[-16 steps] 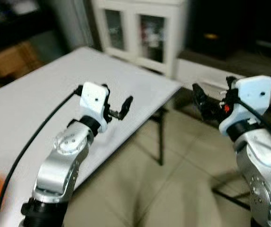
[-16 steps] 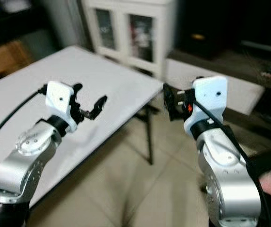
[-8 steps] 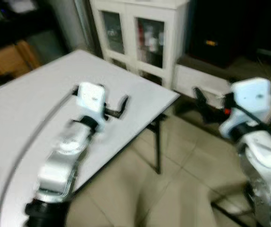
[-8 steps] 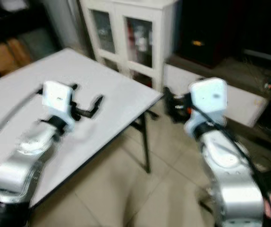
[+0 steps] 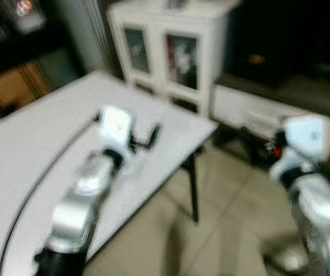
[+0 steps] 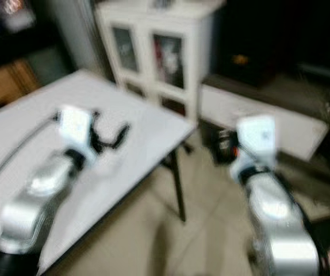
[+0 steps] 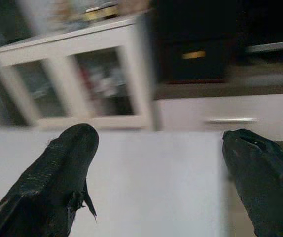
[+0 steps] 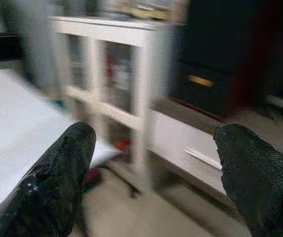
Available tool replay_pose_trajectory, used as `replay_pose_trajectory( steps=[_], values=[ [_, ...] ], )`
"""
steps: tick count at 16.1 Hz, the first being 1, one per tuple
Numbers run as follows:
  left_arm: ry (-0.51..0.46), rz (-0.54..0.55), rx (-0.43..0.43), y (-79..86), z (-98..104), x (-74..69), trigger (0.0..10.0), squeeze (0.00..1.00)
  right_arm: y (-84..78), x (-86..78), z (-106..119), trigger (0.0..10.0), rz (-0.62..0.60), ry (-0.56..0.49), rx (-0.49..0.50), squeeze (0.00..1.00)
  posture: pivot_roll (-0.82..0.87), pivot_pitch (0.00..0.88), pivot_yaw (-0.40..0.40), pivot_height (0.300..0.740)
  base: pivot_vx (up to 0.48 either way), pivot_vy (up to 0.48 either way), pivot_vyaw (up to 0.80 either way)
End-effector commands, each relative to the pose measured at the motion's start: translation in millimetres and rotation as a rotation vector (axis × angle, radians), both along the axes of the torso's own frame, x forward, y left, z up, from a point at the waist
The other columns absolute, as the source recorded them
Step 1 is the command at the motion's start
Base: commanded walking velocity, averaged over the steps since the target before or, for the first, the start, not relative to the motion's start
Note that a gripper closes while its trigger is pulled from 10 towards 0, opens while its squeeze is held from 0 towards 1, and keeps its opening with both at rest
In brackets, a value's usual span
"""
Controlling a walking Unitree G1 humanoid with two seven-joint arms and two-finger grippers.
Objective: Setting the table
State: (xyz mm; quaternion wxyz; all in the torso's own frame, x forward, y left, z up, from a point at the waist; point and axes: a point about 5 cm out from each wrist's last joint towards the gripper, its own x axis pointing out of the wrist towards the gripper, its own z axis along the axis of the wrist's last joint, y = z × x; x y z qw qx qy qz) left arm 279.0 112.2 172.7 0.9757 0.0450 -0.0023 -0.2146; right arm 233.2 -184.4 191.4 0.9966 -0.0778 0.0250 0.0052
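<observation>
A white folding table [image 5: 50, 132] stretches from the left to its far corner near the middle of the blurred head views. My left gripper [image 5: 143, 135] is raised over the table near that corner, open and holding nothing; its black fingers [image 7: 57, 173] stand wide apart in the left wrist view. My right gripper [image 5: 252, 142] is held up past the table's right edge, above the floor, also open and empty, with its fingers [image 8: 57, 173] spread in the right wrist view.
A white cabinet with glass doors [image 5: 171, 52] stands behind the table's far corner. A low white unit [image 5: 251, 109] and dark furniture [image 5: 280, 40] lie to the right. The table's black leg [image 5: 192, 190] stands on beige tiled floor [image 5: 211, 236].
The whole picture has shifted and blurred, so the camera is moving. Both arms keep roughly the same raised pose, with both grippers still open.
</observation>
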Motion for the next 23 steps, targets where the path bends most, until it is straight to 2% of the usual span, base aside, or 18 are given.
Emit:
replay_pose_trajectory(
  steps=[1,3,5,10,13,16,19,20,23],
  values=[
    [0.007,0.036,0.023,11.4,-3,3.9,10.0,0.0,3.6,2.2,0,10.0,0.008,-0.022,0.056,0.0,-0.06,0.0,0.115,0.74,0.315,0.0,-0.55],
    [0.007,0.037,0.035,13.1,-4,9.6,10.0,0.0,-0.8,5.1,-11,10.0,-0.023,-0.004,0.056,0.0,-0.06,0.0,0.115,0.74,0.324,0.0,0.0],
    [0.007,0.045,0.039,15.6,-4,11.4,10.0,0.0,-0.7,5.2,-12,10.0,-0.019,-0.009,0.056,0.0,-0.06,0.0,0.116,0.74,0.334,0.0,0.0],
    [0.012,0.076,0.049,23.1,-10,13.4,10.0,0.0,0.0,6.9,-15,10.0,0.05,-0.006,0.024,0.0,-0.06,0.0,0.105,0.74,0.355,0.0,0.0],
    [0.012,0.086,0.051,26.4,-13,14.3,10.0,0.0,-1.4,9.5,-15,10.0,0.047,-0.016,0.018,0.0,-0.05,0.0,0.1,0.74,0.39,0.0,0.8],
    [0.013,0.085,0.046,26.4,-15,13.6,10.0,0.0,-2.8,9.8,-16,10.0,0.039,-0.023,0.029,0.0,-0.06,0.0,0.1,0.74,0.393,0.0,0.0],
    [0.027,0.078,0.02,25.0,-18,12.4,10.0,0.0,-3.8,8.6,-26,10.0,0.036,0.038,-0.013,0.0,-0.06,0.0,0.099,0.74,0.308,0.0,0.0],
    [0.055,0.113,0.013,31.0,-28,11.1,10.0,0.0,-1.7,6.4,-36,10.0,0.06,0.051,-0.012,0.0,-0.06,0.0,0.099,0.74,0.0,0.0,0.0],
    [0.072,0.162,0.046,43.8,-39,10.4,10.0,0.0,1.4,3.0,-49,10.0,0.09,0.089,0.016,0.0,-0.05,0.0,0.091,0.74,0.0,0.0,0.0]
  ],
)
